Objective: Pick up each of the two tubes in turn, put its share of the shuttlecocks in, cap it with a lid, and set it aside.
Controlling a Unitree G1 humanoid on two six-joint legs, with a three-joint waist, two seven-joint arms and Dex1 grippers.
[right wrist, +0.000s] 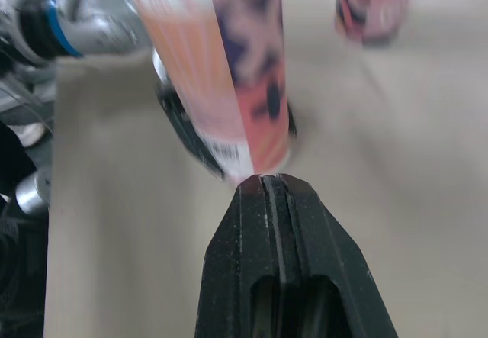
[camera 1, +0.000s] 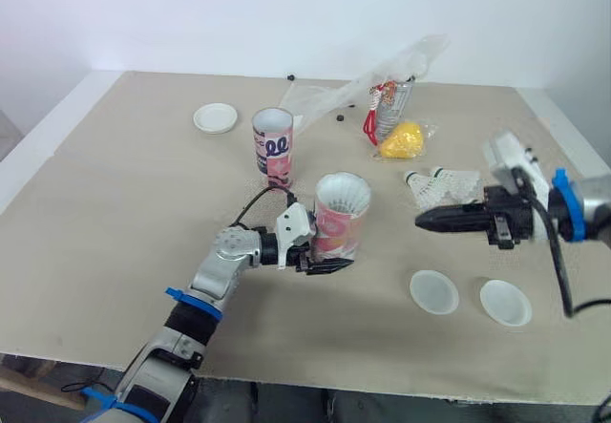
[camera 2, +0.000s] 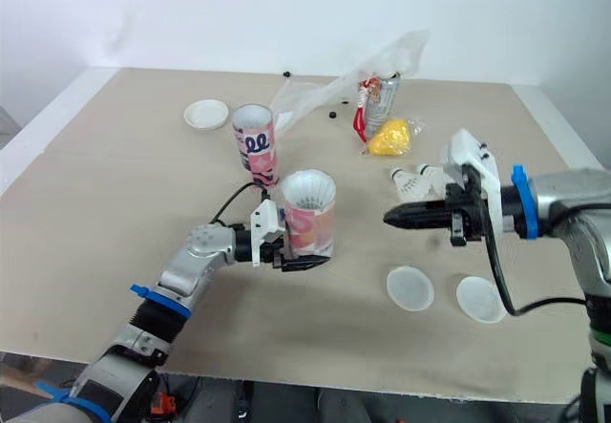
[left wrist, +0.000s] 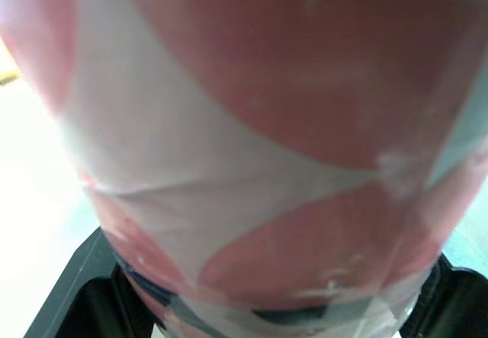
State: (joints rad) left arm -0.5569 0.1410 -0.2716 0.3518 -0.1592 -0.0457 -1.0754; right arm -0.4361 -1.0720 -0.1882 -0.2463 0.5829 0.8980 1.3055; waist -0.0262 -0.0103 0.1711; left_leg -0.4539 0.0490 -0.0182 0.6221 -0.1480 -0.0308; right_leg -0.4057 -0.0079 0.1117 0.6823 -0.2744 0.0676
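Where the table (camera 1: 115, 213) comes closest to the robot, two round white lids lie flat side by side, the first lid (camera 1: 433, 291) and the second lid (camera 1: 505, 302), not touching. Take the pink tube (camera 1: 336, 230) as the middle of a clock, with 12 pointing away from the robot; the two lids sit at about 4 o'clock. The left gripper (camera 1: 332, 264) hugs this tube low down, one black finger on each side, and the tube stands almost straight up. Its top is open and white feathers (camera 1: 342, 194) show inside. I cannot tell if its bottom touches the table. At 3 o'clock the right gripper (camera 1: 421, 221) points at the tube with its two fingers pressed together and nothing between them; it is near the tube but not touching. At 2 o'clock some loose shuttlecocks (camera 1: 439, 186) lie on their sides. At 11 o'clock the other tube (camera 1: 273, 141) stands with its top open. A yellow thing (camera 1: 402, 139) lies at 1 o'clock. Farther off, a third lid (camera 1: 216, 117) rests at 10 o'clock, and a clear plastic bag (camera 1: 406, 63) lies near 12 o'clock.
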